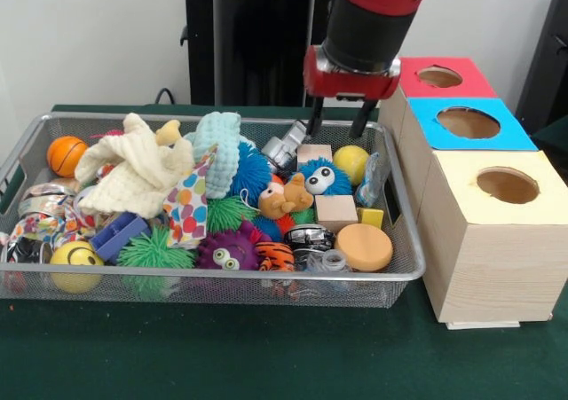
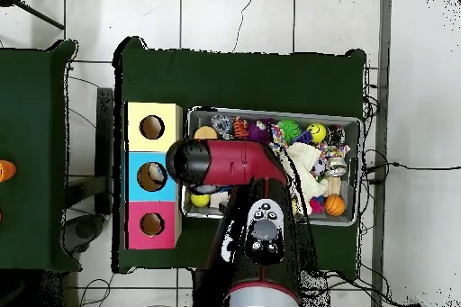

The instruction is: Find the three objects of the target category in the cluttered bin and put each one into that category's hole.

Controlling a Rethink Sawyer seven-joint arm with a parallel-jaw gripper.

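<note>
Pincer [image 1: 337, 121] open & empty, hanging just above bin [image 1: 404, 267] back rim at the end nearest the boxes [image 1: 484, 240], presumably staged for a pick w/ short carry to the holes; target category unclear, wood blocks [image 1: 335, 210] lie just below/in front.

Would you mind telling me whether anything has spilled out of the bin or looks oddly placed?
Nothing stands out: the toys sit heaped inside the wire bin, none on the green cloth, and the three boxes stand in a straight row beside it.
</note>
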